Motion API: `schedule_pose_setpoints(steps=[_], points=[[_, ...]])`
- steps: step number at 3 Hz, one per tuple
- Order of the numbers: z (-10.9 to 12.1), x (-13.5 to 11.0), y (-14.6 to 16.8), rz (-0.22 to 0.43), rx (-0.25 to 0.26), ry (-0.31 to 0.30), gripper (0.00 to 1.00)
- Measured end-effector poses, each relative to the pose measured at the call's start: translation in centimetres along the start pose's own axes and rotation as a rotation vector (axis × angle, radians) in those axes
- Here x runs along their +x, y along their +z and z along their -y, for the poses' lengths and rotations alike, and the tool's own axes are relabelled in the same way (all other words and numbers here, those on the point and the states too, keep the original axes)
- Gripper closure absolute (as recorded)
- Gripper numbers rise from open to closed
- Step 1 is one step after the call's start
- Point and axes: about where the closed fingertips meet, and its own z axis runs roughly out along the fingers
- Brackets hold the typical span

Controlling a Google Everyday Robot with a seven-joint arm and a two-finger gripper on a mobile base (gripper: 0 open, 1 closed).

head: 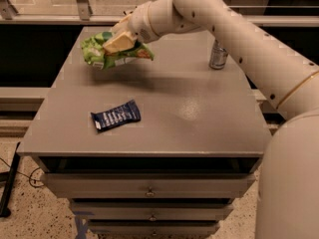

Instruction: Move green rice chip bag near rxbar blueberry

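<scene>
The green rice chip bag [99, 51] is crumpled and held in the air above the far left part of the grey table [189, 108]. My gripper [118, 43] is shut on the bag from above, with a tan finger across its top. The rxbar blueberry [115, 116], a dark navy wrapper with white text, lies flat on the table near the front left, well below and nearer than the bag.
A silver drink can [218, 55] stands at the table's far right, beside my arm [239, 29]. Drawers [149, 188] sit under the tabletop. A railing runs behind the table.
</scene>
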Motion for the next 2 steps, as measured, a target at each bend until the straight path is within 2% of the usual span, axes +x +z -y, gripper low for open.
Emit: schedule_pose_setpoints(steps=[1, 2], points=[[-4.5, 1.1, 0.2, 0.037, -0.05, 0.056, 1.0], [-7.8, 0.6, 0.1, 0.049, -0.112, 0.082, 1.0]])
